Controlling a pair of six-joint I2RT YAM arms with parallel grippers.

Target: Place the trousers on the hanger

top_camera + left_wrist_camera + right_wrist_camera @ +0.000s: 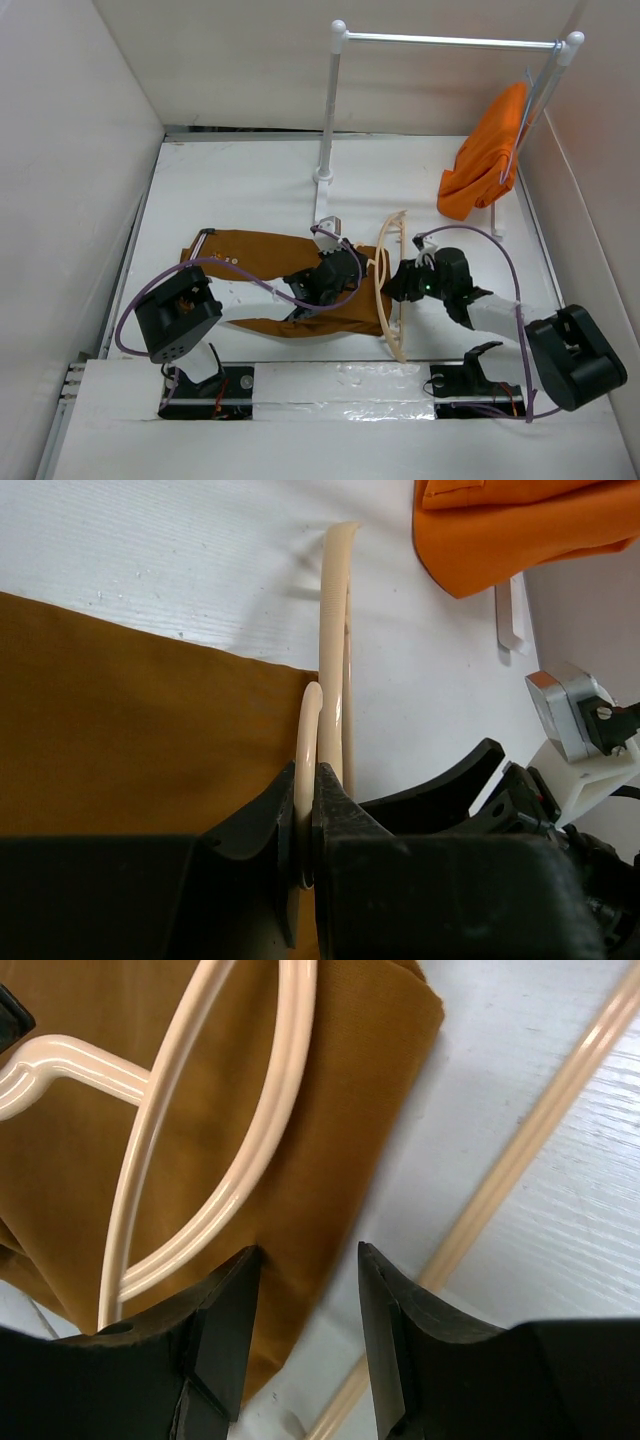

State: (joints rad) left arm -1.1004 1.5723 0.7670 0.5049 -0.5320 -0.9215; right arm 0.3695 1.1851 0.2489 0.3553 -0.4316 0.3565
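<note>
Closest to the lens in the left wrist view, the left gripper is clamped tight on a thin curved part of the hanger, whose pale beige arm runs away from the fingers across the white table. Beside it lie the trousers, rust-brown and flat, their straight edge ending right at the hanger. Seen from above, the trousers spread across the table left of centre, with the striped waistband at the far left end and the leg ends toward the middle. There the hanger sits between the two grippers, its curved arms overlapping the leg ends. The right gripper stands partly open and holds nothing, its fingers straddling the edge of the fabric. One finger sits close against the hanger's arm, though whether it actually touches is hard to tell. At the back right an orange garment hangs from a white rack.
</note>
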